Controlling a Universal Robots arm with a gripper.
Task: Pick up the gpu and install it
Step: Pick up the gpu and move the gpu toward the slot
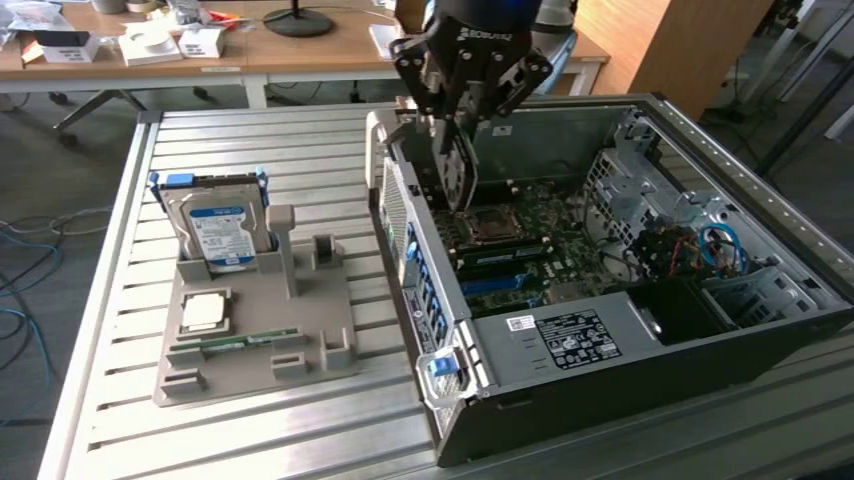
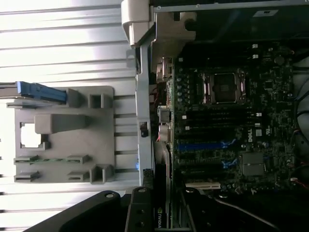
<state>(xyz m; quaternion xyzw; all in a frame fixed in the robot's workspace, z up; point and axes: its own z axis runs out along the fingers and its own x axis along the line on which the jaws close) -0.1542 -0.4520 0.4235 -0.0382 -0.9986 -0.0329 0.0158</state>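
Tabletop [image 1: 240, 420]: ribbed silver aluminium slats with a raised edge rail. Room behind: a long wooden desk [image 1: 307, 55] carrying white boxes and a black round lamp base [image 1: 296, 22], a tall wooden cabinet [image 1: 681, 45] and grey floor [image 1: 40, 300] with loose cables. On the tabletop, toward the exterior view's left, sits a grey moulded plastic fixture [image 1: 287, 345]. It holds a boxy silver hard drive with a blue-white label [image 1: 216, 230] standing upright, a square silver processor chip [image 1: 203, 312] lying flat and a long narrow green RAM stick [image 1: 234, 341]. Toward the exterior view's right lies an open black-and-silver computer case [image 1: 534, 420], its side off and its dark green motherboard [image 1: 534, 230] exposed. The black claw [image 1: 458, 128] hangs over the rear part of the case, closed on the gpu [image 1: 455, 175], a thin flat card held on edge and upright. The card's lower end is well above the motherboard, beside the processor socket [image 1: 487, 225]; it does not touch the board. In the wrist view the card shows edge-on as a narrow strip with a small green-white mark reading NVIDIA. Writing: DELL [image 2: 251, 137] in white on the motherboard. A white printed label [image 1: 571, 340] is on the silver box inside the case; its text is not legible.
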